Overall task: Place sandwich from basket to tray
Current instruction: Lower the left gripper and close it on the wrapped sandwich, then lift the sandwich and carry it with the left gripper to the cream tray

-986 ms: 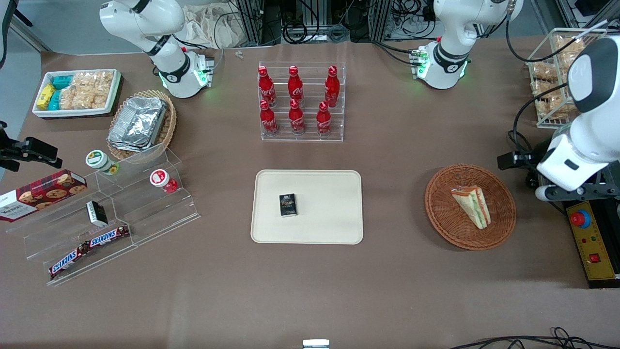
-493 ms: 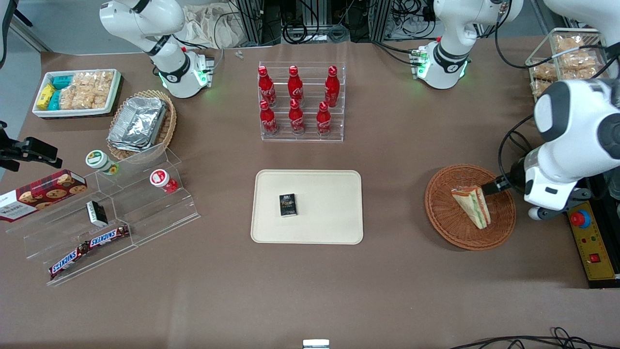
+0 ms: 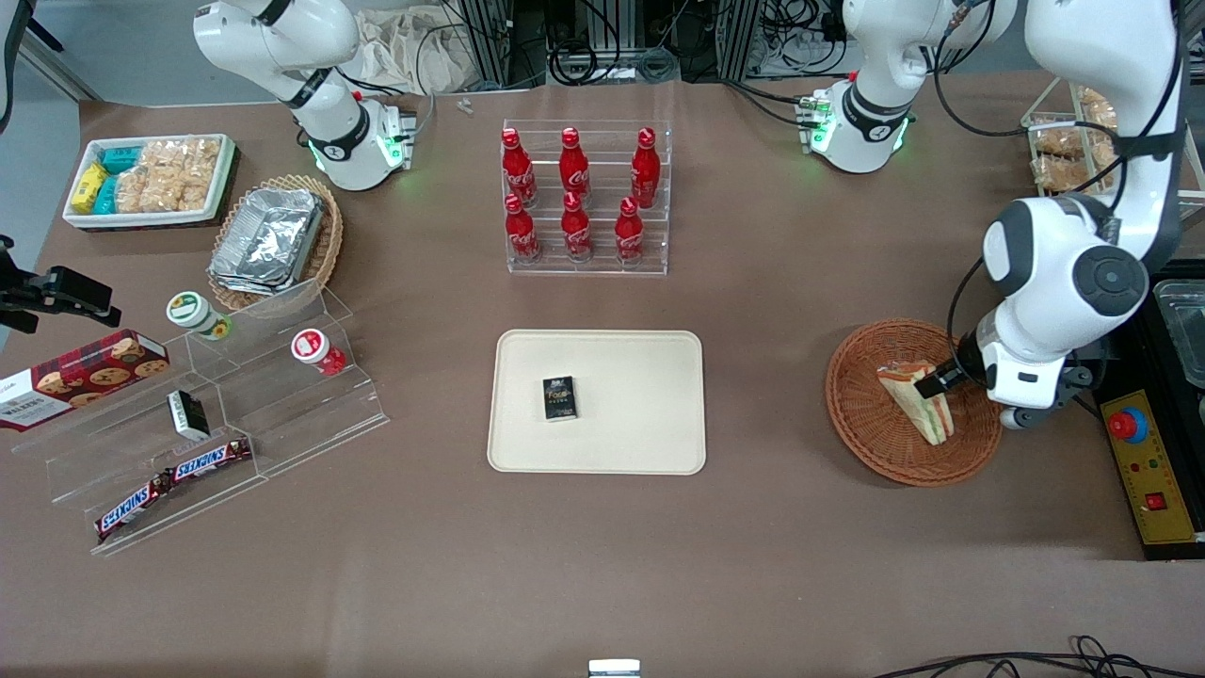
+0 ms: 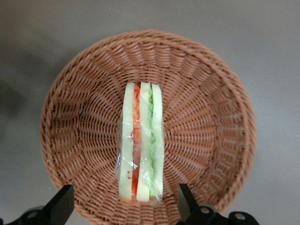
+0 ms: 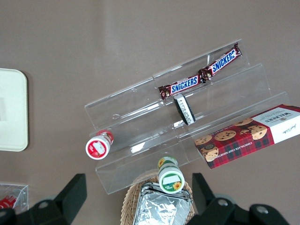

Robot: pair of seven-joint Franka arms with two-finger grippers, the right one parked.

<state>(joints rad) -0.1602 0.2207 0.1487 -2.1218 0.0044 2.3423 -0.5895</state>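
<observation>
- The gripper (image 4: 122, 206) has moved in from the working arm's end of the table and now hangs over the basket (image 3: 866, 428)
- Its fingers (image 4: 61, 204) stand apart, one to each side of the sandwich (image 3: 918, 403), clear of the wrap
- The sandwich rests on edge in the basket, not yet gripped
- The tray (image 3: 650, 443) holds only a small dark box (image 3: 559, 397)
- Judgement: approach complete; descent and closing come next

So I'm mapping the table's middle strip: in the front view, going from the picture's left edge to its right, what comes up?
Snickers bars → tray → basket → sandwich → gripper, above the basket.
</observation>
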